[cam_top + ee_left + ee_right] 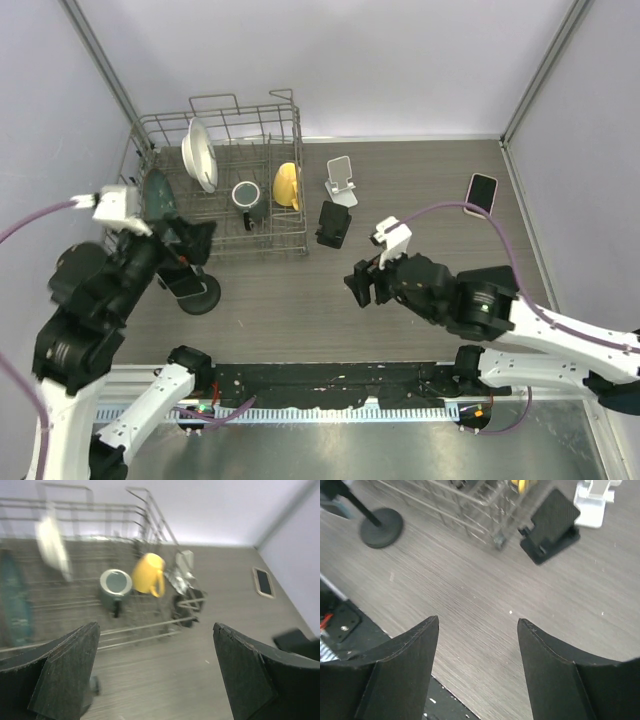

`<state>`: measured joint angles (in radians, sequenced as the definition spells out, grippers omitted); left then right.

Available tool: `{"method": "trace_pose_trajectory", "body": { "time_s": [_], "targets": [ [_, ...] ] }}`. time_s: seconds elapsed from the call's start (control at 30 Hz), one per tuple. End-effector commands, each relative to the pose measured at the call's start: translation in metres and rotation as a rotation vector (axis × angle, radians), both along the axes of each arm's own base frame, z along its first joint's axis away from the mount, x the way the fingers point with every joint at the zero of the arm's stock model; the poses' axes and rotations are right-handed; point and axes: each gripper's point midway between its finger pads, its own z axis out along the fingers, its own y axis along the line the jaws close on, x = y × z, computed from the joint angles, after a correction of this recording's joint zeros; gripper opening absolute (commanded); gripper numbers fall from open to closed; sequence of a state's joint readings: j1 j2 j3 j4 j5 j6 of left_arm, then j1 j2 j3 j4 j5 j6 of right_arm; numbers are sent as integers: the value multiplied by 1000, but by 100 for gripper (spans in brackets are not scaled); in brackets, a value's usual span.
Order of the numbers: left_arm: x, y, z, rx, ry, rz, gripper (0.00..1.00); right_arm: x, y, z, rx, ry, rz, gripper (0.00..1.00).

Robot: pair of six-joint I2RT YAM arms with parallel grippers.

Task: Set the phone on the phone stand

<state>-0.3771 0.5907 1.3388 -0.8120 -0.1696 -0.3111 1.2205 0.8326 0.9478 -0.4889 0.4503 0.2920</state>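
Observation:
The phone, black-screened with a pale rim, lies flat at the far right of the table; it also shows in the left wrist view. A white phone stand stands just right of the dish rack, and a black phone stand is in front of it. Both show in the right wrist view, the white stand and the black stand. My left gripper is open and empty near the rack's front left. My right gripper is open and empty over bare table, in front of the black stand.
A wire dish rack at the back left holds a white plate, a teal plate, a grey mug and a yellow mug. A black round-based stand sits by my left gripper. Walls close in the table.

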Motion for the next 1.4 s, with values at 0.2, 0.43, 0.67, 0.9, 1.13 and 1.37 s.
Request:
{"method": "trace_pose_trajectory", "body": {
  "time_s": [0.2,0.43,0.67,0.9,1.13,1.37],
  "targets": [
    [55,-144,-26,-202,254,-593,100,106,-17,-80,158,320,-195,68],
    [75,-154,-34,-159,156,-579,100,164,3,-101,272,412,-313,68],
    [65,-146,-52,-117,46,-582,100,198,26,-107,344,261,-184,68],
    [44,-134,-42,-103,-63,-577,100,230,15,-123,449,204,-132,57],
    [30,-137,-39,-94,-77,-637,100,242,27,-126,514,156,31,47],
    [24,-145,-38,-101,-79,-698,100,245,33,-132,561,159,106,36]
  ]
}}
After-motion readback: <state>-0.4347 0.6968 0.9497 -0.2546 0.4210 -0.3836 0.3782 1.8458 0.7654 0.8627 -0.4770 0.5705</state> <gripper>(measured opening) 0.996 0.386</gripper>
